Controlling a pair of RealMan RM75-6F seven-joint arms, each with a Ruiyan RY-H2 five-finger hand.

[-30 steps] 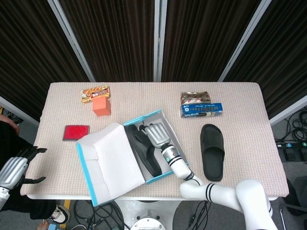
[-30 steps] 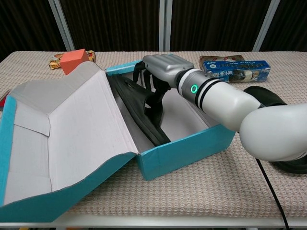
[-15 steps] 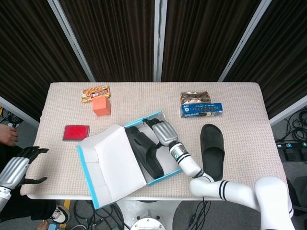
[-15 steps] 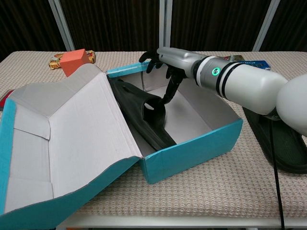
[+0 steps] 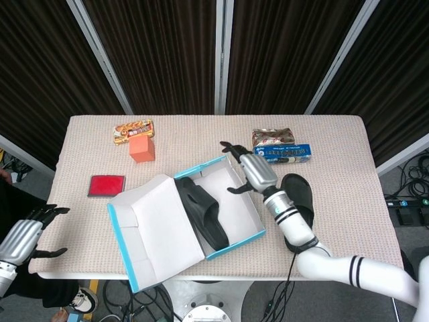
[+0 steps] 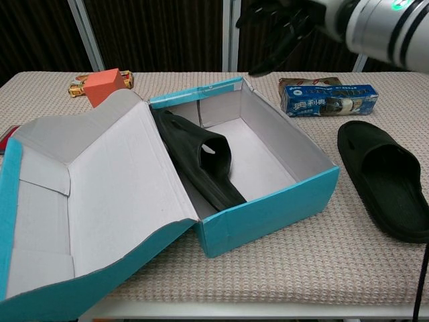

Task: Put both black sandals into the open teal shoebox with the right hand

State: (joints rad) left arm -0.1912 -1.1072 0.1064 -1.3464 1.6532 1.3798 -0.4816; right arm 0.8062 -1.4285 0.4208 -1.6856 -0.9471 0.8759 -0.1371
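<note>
One black sandal (image 5: 203,213) (image 6: 201,161) leans on its side against the left inner wall of the open teal shoebox (image 5: 251,231) (image 6: 268,215). The second black sandal (image 5: 297,194) (image 6: 389,178) lies flat on the table to the right of the box. My right hand (image 5: 251,172) (image 6: 288,27) hovers above the box's far right corner, fingers spread, holding nothing. My left hand (image 5: 23,236) hangs off the table's left front edge, fingers apart and empty.
The box lid (image 5: 151,231) lies open to the left. A blue packet (image 5: 285,153) and a brown snack bag (image 5: 273,137) sit behind the loose sandal. An orange block (image 5: 141,148), a snack wrapper (image 5: 133,130) and a red flat case (image 5: 106,184) are at the far left.
My right hand let go of the sandal in the box and rose up and to the right, out of the box. The sandal stays leaning inside.
</note>
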